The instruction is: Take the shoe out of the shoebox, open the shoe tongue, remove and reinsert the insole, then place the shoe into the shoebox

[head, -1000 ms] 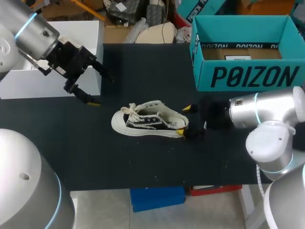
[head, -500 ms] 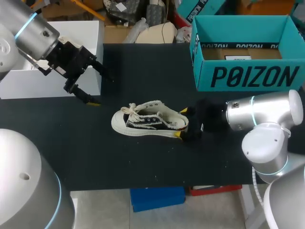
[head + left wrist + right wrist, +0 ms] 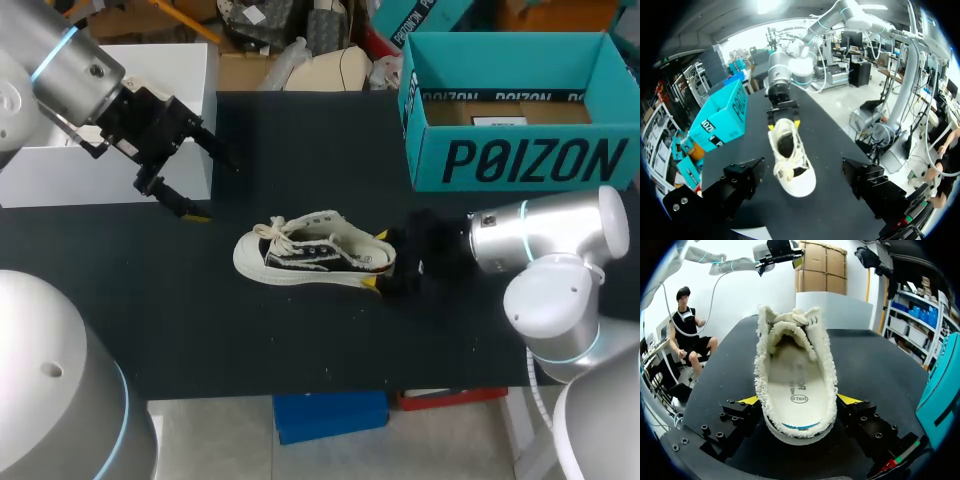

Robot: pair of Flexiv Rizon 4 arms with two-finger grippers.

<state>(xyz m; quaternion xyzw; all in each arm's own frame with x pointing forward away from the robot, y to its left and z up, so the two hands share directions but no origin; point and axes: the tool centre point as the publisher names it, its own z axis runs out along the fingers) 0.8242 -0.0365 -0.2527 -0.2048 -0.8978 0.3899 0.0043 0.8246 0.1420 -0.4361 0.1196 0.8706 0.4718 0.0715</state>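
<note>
The left gripper (image 3: 208, 187) hangs well apart from the shoe (image 3: 315, 262), its jaws spread and empty. The shoe lies on the table (image 3: 300, 340). We judge it light and soft-walled, best held at its stiffer heel. There the right gripper (image 3: 379, 260) straddles it, jaws closed against its sides. The shoebox (image 3: 520, 160) stands beyond.

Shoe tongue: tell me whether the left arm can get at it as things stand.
Probably yes. The left hand is open beyond the toe of the shoe, nothing stands between them, and the right hand is at the heel, clear of the tongue.
</note>
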